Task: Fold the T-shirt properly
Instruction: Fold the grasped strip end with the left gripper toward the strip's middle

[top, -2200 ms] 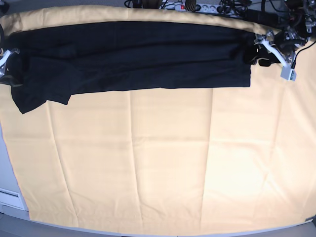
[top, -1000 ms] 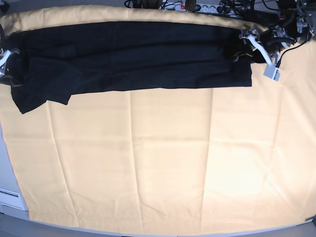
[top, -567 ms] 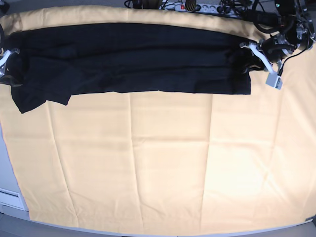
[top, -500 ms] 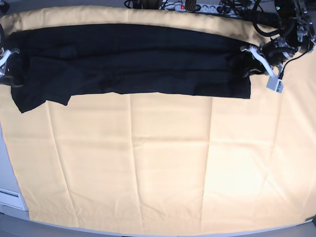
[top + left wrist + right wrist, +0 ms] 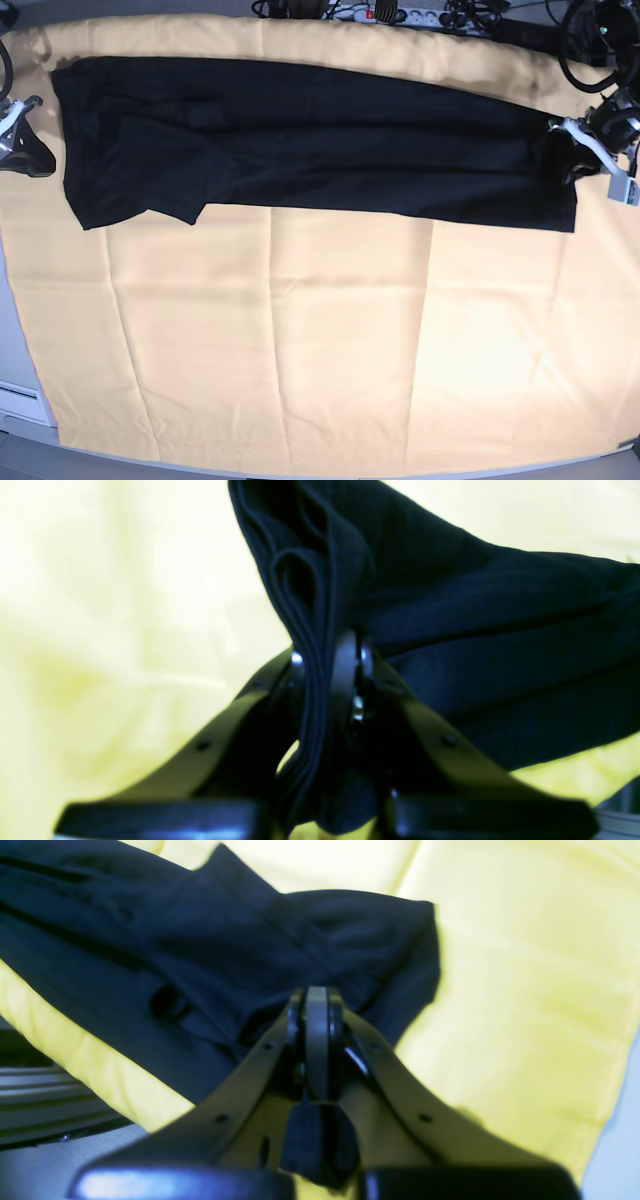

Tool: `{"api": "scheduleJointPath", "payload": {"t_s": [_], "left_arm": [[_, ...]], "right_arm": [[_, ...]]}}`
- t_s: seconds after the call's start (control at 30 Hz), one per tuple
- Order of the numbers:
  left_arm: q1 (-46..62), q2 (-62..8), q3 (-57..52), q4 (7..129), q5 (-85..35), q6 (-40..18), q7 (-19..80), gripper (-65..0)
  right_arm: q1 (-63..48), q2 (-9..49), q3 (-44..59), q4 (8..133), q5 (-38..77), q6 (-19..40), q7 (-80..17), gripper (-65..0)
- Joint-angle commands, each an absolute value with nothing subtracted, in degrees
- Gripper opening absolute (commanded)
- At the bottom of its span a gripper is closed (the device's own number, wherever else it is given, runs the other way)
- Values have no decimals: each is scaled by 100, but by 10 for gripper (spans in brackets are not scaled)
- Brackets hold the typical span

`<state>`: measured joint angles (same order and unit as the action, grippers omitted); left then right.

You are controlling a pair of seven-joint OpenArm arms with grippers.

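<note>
T-shirt (image 5: 320,140) held by left arm only; left jaws clamp bunched edge.

A large pale yellow cloth (image 5: 330,340) covers the work surface almost completely; faint straight creases divide it into rectangular panels. Light falls evenly from above, brightest toward the right-hand part. Beyond the far edge, a white power strip (image 5: 400,14) lies among tangled black cables (image 5: 470,18). A grey floor strip (image 5: 300,472) borders the near edge, and a pale grey surface (image 5: 15,350) runs along the left side.
</note>
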<state>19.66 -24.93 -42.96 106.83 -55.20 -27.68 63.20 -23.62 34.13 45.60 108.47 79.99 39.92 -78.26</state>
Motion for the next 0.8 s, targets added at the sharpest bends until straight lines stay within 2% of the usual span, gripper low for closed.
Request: {"api": "scheduleJointPath", "payload": {"t_s": [0.0, 0.2, 0.4, 0.67, 0.77], "left_arm": [[1935, -2676, -4410, 10790, -5592, -2779, 6171, -650], [1935, -2888, -4499, 10790, -5813, -2724, 6287, -650], [1933, -2853, -4497, 10790, -7258, -3415, 6709, -650], [1929, -2810, -4493, 10792, -8500, -3739, 7207, -650], [1922, -2652, -4493, 10812, -8500, -3817, 7319, -650]], "right_arm": [[-2331, 3518, 4628, 10912, 8121, 4000, -7721, -650], [-2331, 3494, 4626, 10912, 8119, 4000, -7721, -650], [-2333, 3494, 4626, 10912, 8114, 4000, -7723, -650], [-2333, 3489, 4626, 10912, 8097, 4000, -7723, -650], [-2333, 3452, 4626, 10912, 8097, 4000, -7723, -650]]}}
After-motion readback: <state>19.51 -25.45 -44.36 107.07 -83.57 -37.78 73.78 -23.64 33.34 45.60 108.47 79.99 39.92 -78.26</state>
